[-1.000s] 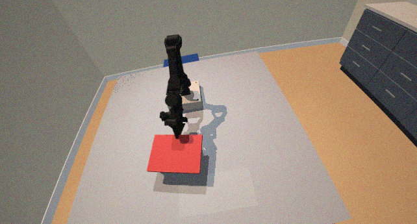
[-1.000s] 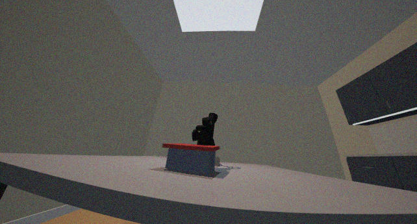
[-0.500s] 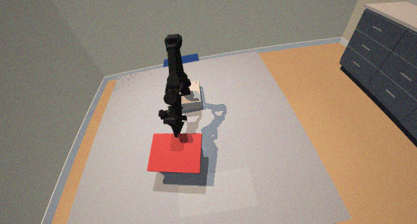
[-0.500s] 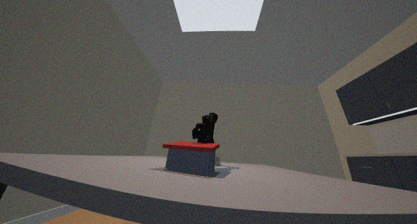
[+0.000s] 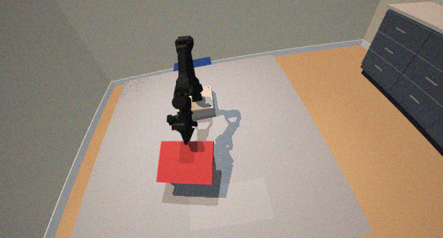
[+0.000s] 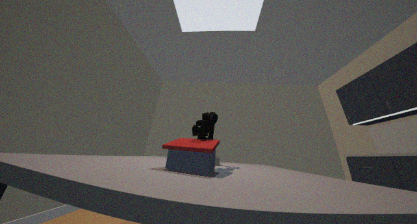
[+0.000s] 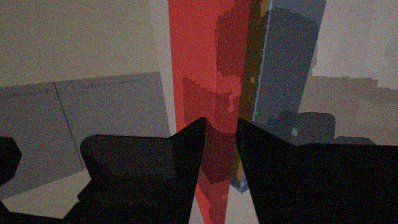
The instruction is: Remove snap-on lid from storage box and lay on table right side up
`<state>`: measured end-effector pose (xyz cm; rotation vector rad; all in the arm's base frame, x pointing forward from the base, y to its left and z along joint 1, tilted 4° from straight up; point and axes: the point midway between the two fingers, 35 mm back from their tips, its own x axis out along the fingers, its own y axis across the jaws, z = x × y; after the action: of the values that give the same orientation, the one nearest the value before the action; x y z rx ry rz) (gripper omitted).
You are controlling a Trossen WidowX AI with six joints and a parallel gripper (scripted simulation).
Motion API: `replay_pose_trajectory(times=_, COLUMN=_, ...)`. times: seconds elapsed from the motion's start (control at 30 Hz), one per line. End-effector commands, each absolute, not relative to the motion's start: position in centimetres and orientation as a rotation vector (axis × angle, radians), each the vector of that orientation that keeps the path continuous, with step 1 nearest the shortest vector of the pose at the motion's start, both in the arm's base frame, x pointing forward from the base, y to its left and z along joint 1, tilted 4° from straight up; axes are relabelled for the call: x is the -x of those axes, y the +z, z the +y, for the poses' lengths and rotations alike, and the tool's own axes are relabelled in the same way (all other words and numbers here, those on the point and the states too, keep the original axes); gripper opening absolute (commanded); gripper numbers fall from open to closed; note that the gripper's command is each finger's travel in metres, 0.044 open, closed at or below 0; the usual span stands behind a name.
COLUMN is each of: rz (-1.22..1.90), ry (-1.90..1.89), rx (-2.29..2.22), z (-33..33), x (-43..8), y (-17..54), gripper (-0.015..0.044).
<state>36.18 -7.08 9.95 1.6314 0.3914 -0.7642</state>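
Dark drawers [image 5: 401, 65] stand beyond an orange floor [image 5: 331, 102] [image 6: 88, 217].

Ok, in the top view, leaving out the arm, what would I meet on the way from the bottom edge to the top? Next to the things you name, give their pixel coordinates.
The storage box's dark side [image 5: 198, 191] [image 6: 191, 162] [image 7: 290, 60], the red lid [image 5: 193, 172] [image 6: 191, 143] [image 7: 195, 40], the pale block [image 5: 208, 92] [image 6: 217, 161], the blue strip [image 5: 203, 61], the wall [image 5: 241, 19] [image 6: 243, 119] [image 7: 65, 40].
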Motion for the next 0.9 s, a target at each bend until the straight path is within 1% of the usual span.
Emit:
replay_pose_trajectory(times=0.0, rz=0.385, ry=-0.752, rx=-1.631, z=-7.2, x=-36.5, y=10.9, gripper=0.0000)
replay_pose_trajectory(times=0.87, rz=0.383, ry=-0.751, rx=-1.630, z=-7.9, x=-38.5, y=14.3, gripper=0.0000)
